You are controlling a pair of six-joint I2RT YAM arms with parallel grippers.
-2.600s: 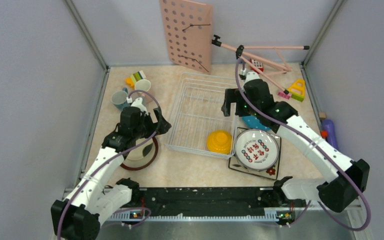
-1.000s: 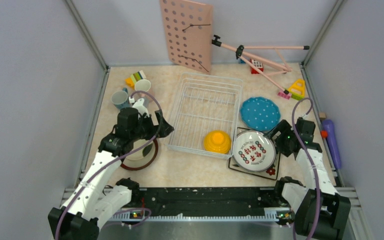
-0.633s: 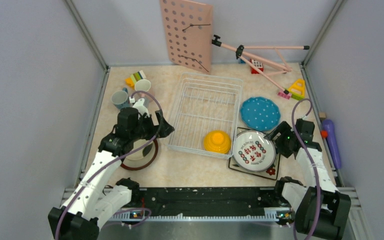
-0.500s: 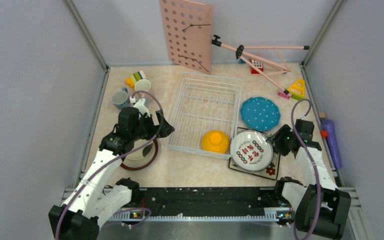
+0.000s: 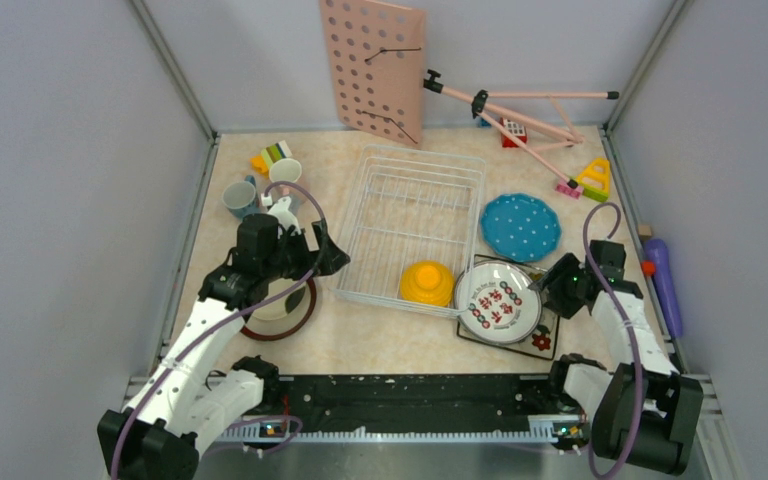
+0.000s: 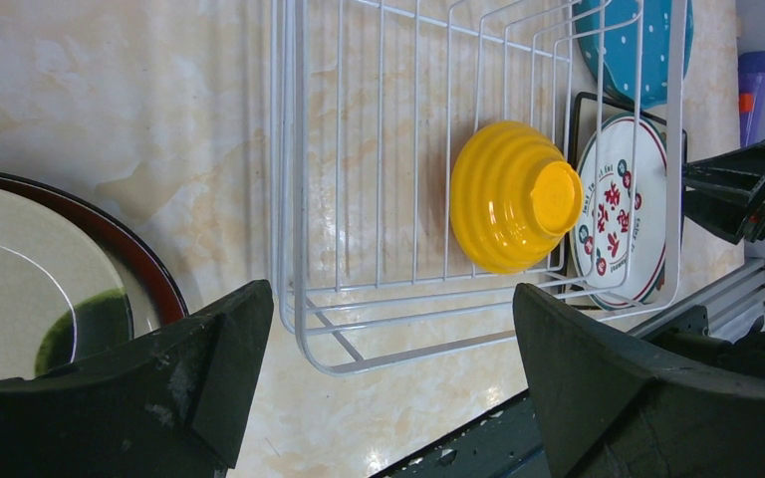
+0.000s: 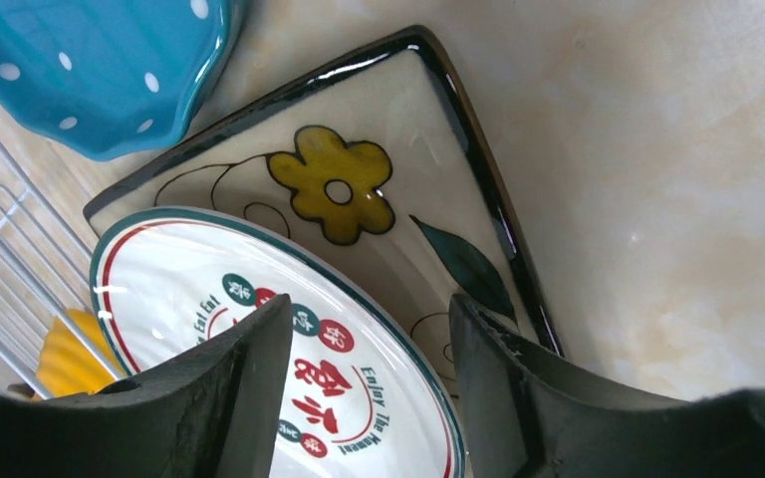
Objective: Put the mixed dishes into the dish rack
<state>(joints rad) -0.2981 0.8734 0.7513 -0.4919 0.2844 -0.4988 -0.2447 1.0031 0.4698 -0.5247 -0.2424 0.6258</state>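
Left fingers (image 6: 159, 398) spread wide, right fingers (image 7: 209, 398) parted

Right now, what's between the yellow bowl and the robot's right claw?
The round white patterned plate, and the dish rack wire side by the yellow bowl. The top view shows it, up to the right gripper.

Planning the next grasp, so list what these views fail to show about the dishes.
1. Brown-rimmed cream plate: the left arm covers part of it in the top view, and the left wrist view cuts it at the frame edge.
2. Square flowered black-rimmed plate: the round white patterned plate covers part of it in every view.
3. Right gripper: no view shows whether its jaws touch that round plate.
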